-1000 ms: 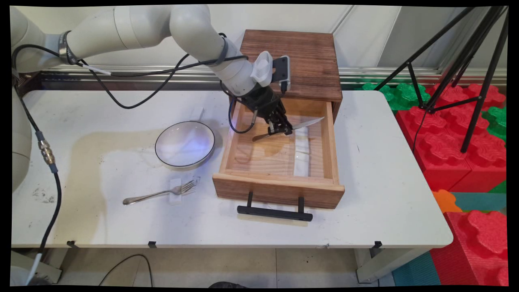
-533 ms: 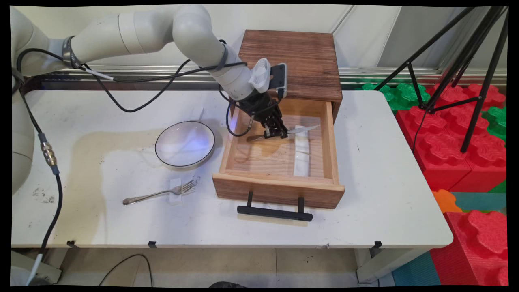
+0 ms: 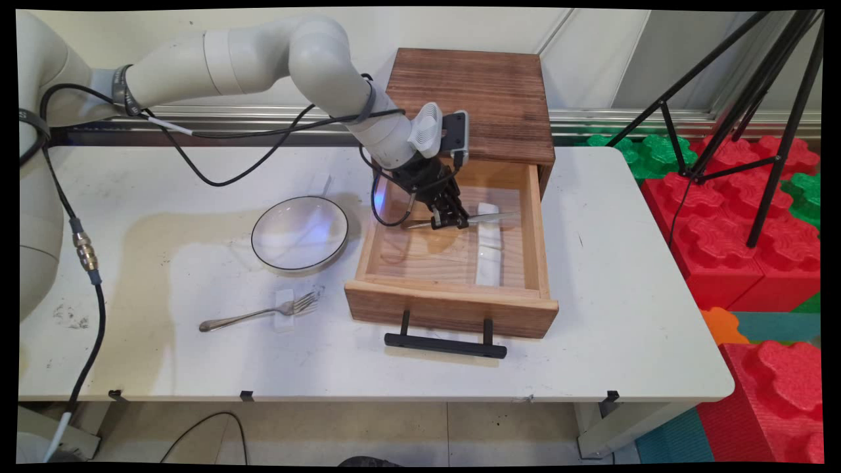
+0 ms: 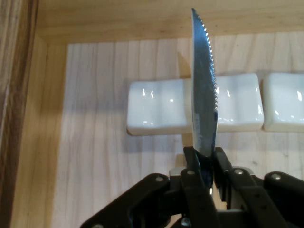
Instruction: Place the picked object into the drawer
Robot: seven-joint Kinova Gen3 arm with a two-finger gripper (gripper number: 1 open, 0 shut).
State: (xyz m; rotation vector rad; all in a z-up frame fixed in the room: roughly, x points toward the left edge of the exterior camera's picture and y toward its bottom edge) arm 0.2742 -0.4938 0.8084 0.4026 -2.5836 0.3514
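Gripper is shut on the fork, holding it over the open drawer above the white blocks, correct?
Not the fork: the gripper is shut on a serrated knife, as the hand view shows. The fork lies on the table. The rest holds: open drawer, white blocks beneath.

Even, bright light on my white bench (image 3: 591, 315); soft shadows inside the open wooden drawer (image 3: 533, 230). My serrated steel knife blade (image 4: 204, 95) glints, sharp.
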